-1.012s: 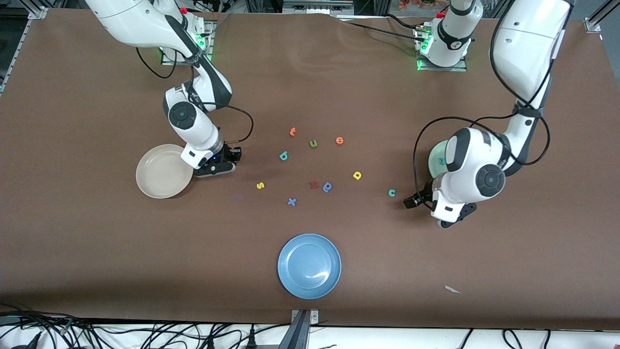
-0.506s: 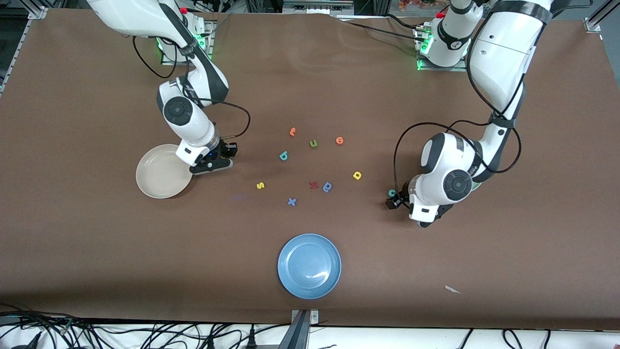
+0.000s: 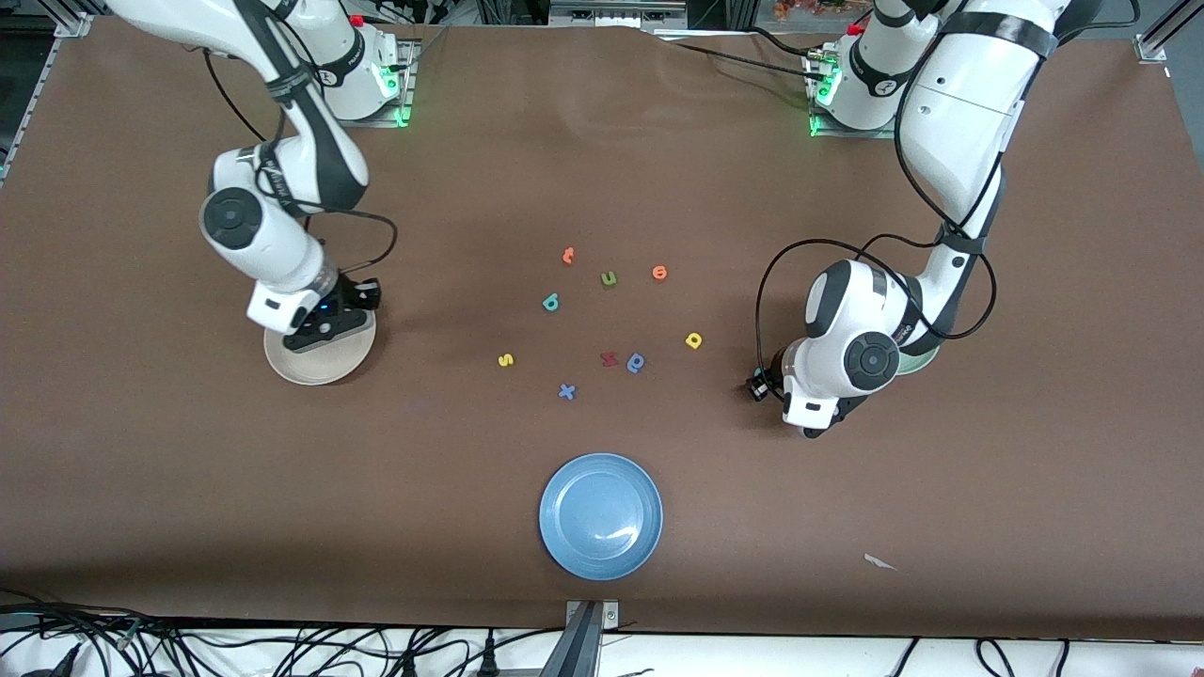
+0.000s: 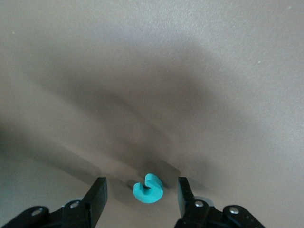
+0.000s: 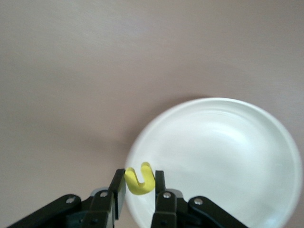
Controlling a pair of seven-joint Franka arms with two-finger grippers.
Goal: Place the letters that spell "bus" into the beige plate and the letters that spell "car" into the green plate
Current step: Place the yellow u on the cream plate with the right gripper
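My right gripper hangs over the rim of the beige plate, shut on a yellow u. My left gripper is down at the table beside the green plate, which the arm mostly hides. Its fingers stand open on either side of the teal c, apart from it. On the table between the arms lie the yellow s, the teal b and the yellow a.
Other letters are scattered mid-table: an olive u, two orange ones, a red one, a dark blue round one and a blue x. A blue plate sits nearer the camera.
The right arm carried the yellow u from beside the beige plate to over its rim. The left arm came down from beside the green plate to the teal c, and its fingers narrowed.
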